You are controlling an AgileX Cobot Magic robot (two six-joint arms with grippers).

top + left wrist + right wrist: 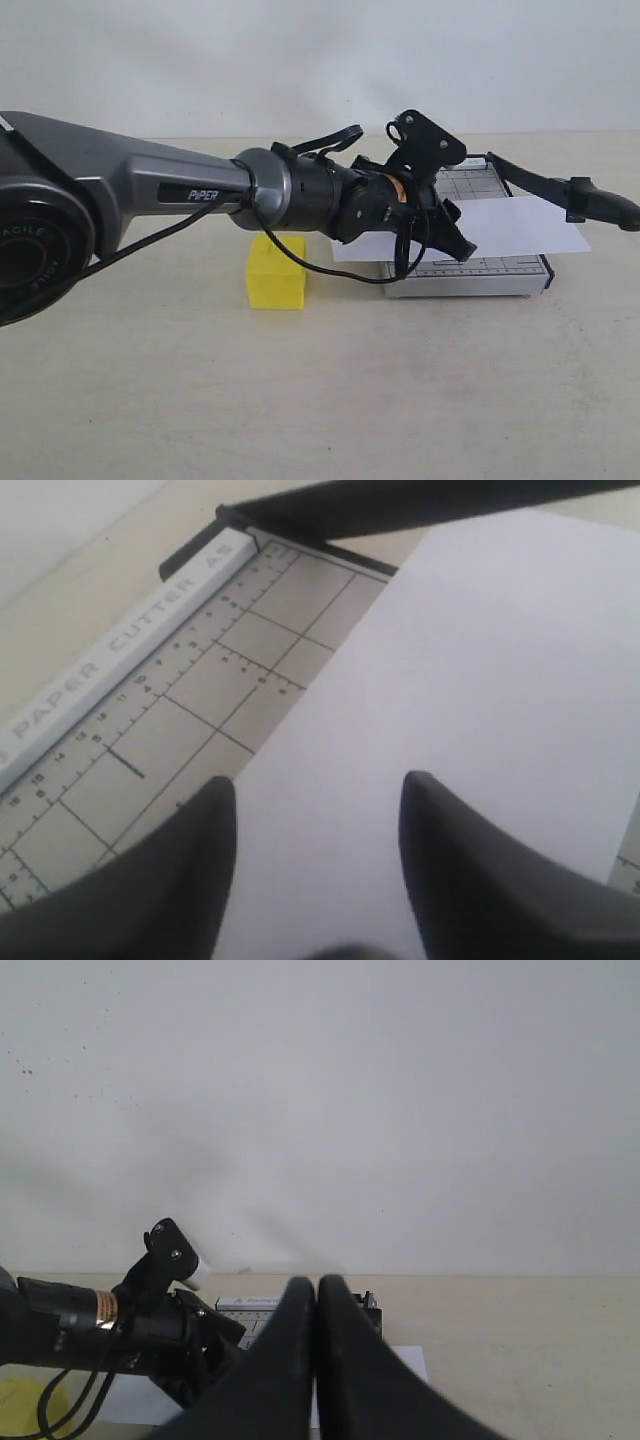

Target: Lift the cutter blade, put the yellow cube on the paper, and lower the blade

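Left arm (120, 180): nearest the exterior camera; a grey casing is seen reaching from the left across to the trimmer.
Writing on arm: "PIPER" is printed on the casing; "AGILE" can be read in part on the round joint at the left edge.
Left gripper (318, 810): held low over the paper, fingers (480, 880) half open, nothing gripped.
Right gripper (318, 1300): fingers pressed together along their length, nothing between them; held up high, facing the wall.
Trimmer (180, 710): grey gridded base; "PAPER CUTTER A5" is printed on its white ruler strip, with numbered scale marks beside it.
Cutter blade (560, 185): raised clear of the base, tilted, its thick handle end carried out past the trimmer's right edge.
Paper (520, 225): laid flat on the grid under the blade, overhanging the right edge; its other end is seen past the left edge.
Yellow cube (277, 272): set on the table (300, 400) near the trimmer's left end, apart from it, not on the paper.
Open room: bare table is seen in front of the cube and the trimmer.
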